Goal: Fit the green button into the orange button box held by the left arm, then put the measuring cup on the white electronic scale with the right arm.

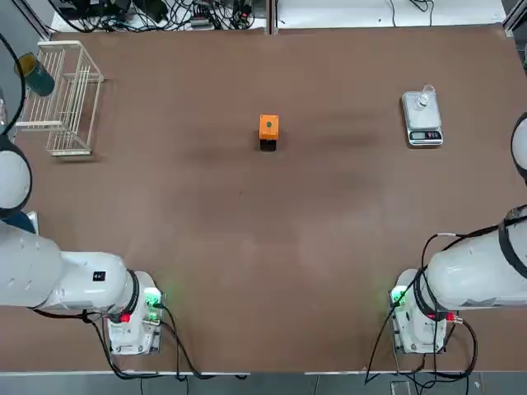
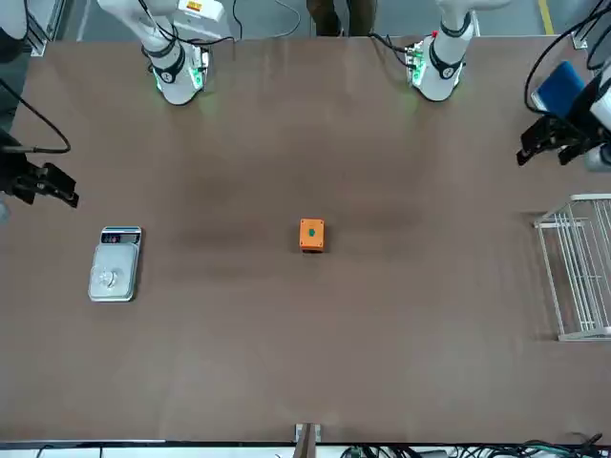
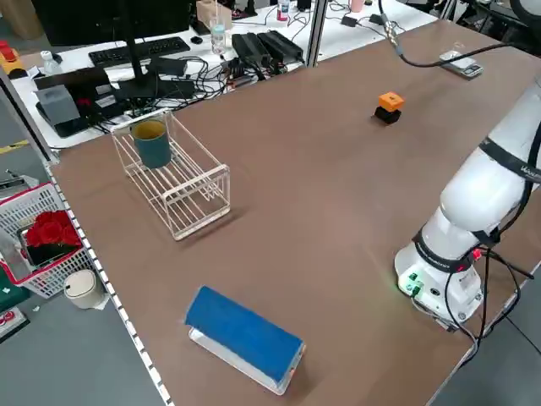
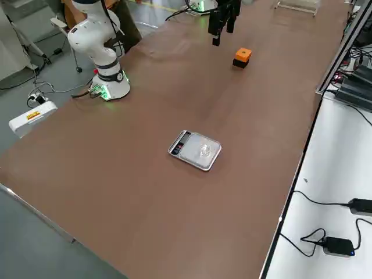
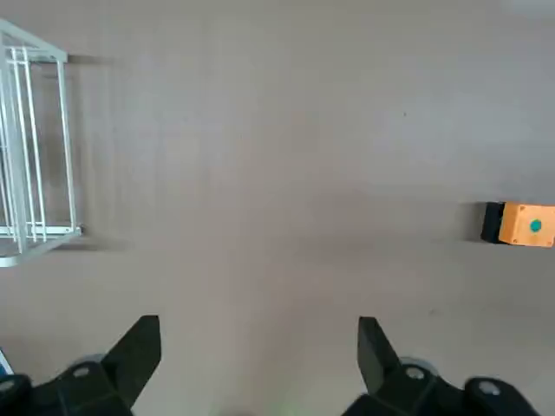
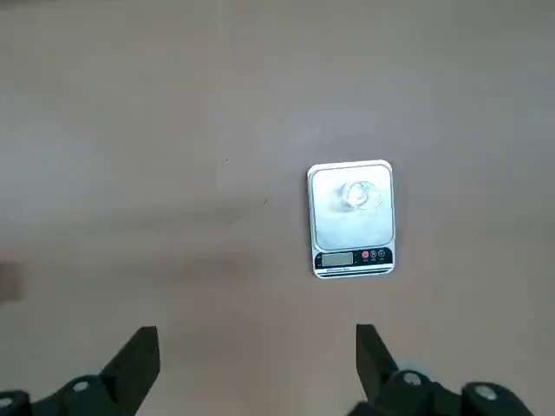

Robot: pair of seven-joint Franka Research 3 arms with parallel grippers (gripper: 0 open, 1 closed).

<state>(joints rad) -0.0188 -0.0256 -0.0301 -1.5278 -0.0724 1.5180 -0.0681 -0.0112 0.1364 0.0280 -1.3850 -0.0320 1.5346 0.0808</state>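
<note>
The orange button box (image 1: pixel 268 127) stands alone in the middle of the table, with the green button (image 1: pixel 268 126) showing as a green dot in its top face. No gripper holds it. The measuring cup (image 6: pixel 358 194) sits on the plate of the white electronic scale (image 6: pixel 350 221), at the far right in the top view (image 1: pixel 422 120). My left gripper (image 5: pixel 257 347) hangs open and empty high over the table's left side, with the box (image 5: pixel 526 225) far off. Also open and empty, my right gripper (image 6: pixel 257 351) hovers well above the right side, short of the scale.
The button box's own lower body is black. A white wire rack (image 1: pixel 66 99) holding a teal cup (image 1: pixel 37 76) stands at the far left. A blue-topped box (image 3: pixel 245 336) lies at the table's left edge. Cables run along the far edge.
</note>
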